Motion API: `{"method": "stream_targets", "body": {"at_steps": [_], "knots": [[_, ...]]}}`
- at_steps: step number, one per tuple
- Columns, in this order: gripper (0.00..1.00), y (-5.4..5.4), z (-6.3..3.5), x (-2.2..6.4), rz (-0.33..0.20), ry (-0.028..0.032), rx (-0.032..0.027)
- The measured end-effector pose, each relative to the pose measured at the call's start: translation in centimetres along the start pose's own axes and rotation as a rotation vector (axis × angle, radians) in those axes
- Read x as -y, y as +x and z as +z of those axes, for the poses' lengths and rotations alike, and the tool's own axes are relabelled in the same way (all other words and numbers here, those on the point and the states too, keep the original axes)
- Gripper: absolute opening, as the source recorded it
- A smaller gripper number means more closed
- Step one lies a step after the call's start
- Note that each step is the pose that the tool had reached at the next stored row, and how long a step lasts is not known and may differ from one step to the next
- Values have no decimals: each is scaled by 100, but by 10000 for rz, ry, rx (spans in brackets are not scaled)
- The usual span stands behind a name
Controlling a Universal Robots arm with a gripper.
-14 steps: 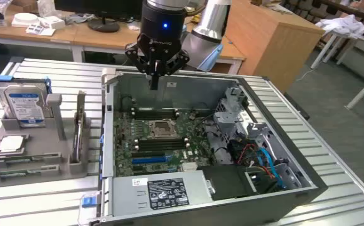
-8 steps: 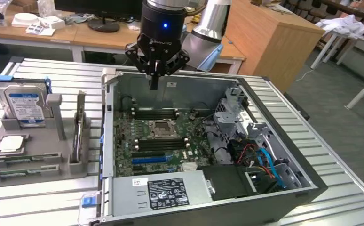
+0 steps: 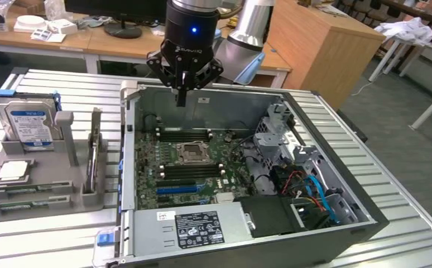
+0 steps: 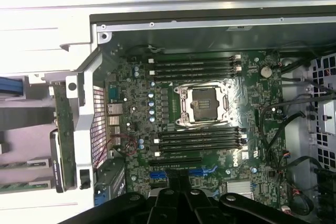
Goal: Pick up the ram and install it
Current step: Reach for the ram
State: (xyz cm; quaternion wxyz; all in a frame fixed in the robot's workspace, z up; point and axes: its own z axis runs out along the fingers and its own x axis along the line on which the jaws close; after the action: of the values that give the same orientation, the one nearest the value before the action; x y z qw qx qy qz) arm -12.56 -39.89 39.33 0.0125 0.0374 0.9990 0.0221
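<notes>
Black claw (image 3: pixel 180 101) above green motherboard (image 4: pixel 252 153)

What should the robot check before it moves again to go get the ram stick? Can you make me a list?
1. End effector free to grab: ok, shut and empty, above the open computer case.
2. Ram in the end effector: not ok, it stands on edge in the grey holder beside the case.
3. Long black motherboard slots empty: ok.
4. Slot clips open: cannot tell.
5. Hard drive apart from the ram: ok, it has its own place in the holder.
</notes>
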Motion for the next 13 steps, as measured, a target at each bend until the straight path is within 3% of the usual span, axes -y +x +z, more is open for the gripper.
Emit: {"method": "stream_targets", "body": {"at_steps": [13], "knots": [[10,184,-4,11,1,0,-4]]}}
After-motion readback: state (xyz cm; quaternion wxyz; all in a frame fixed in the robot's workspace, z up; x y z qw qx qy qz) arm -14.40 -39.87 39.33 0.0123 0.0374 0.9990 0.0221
